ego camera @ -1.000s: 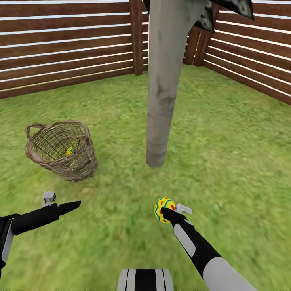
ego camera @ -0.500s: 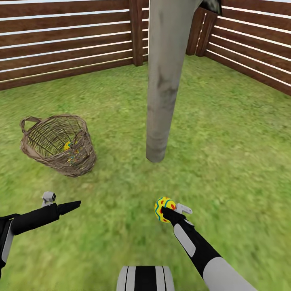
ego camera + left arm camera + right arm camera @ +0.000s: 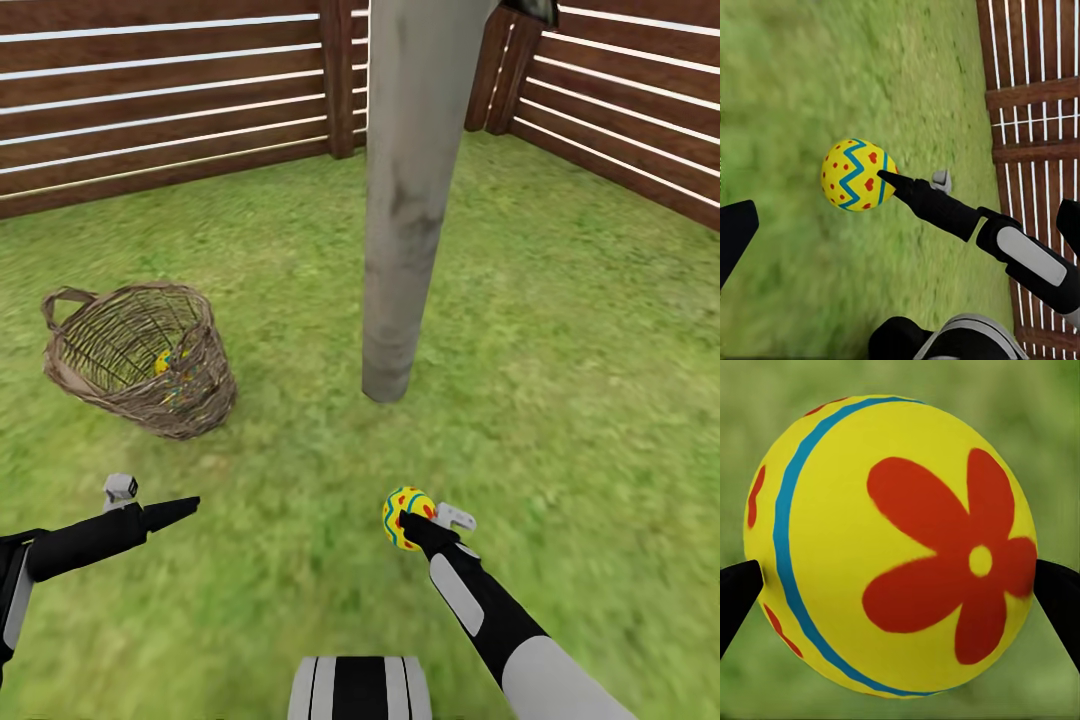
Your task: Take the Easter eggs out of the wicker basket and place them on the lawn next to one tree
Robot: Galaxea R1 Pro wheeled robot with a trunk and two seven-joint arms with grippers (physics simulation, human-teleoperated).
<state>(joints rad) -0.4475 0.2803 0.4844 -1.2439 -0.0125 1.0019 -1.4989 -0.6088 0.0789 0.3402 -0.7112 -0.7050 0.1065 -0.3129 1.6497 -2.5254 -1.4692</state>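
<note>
- Fenced garden, lawn (image 3: pixel 560 400) underfoot, wooden fence (image 3: pixel 160 110) closing off the back and right side.
- Right gripper (image 3: pixel 412 520): fingers pinch an Easter egg (image 3: pixel 404 518) from both sides; the right wrist view has a dark fingertip (image 3: pixel 739 596) at each flank of the egg (image 3: pixel 892 547). Held above the grass, short of the tree (image 3: pixel 405 200), probably carried there to be set down by the trunk.
- Left wrist view catches the same egg (image 3: pixel 857 174) with the right arm behind it.
- Left gripper (image 3: pixel 180 510): holds nothing. In the head view its tip reads as a single dark point, but the left wrist view has one finger (image 3: pixel 735 236) at each far edge, so spread apart.
- Wicker basket (image 3: pixel 140 355) sits tilted on the grass, well left of the trunk. Yellow shows through the weave (image 3: pixel 165 362), so at least one egg is inside; count is unclear through the wicker.
- Tree crown is cut off at the frame top; only a scrap of dark foliage shows at the upper edge.
- No egg lies by the trunk base yet.
</note>
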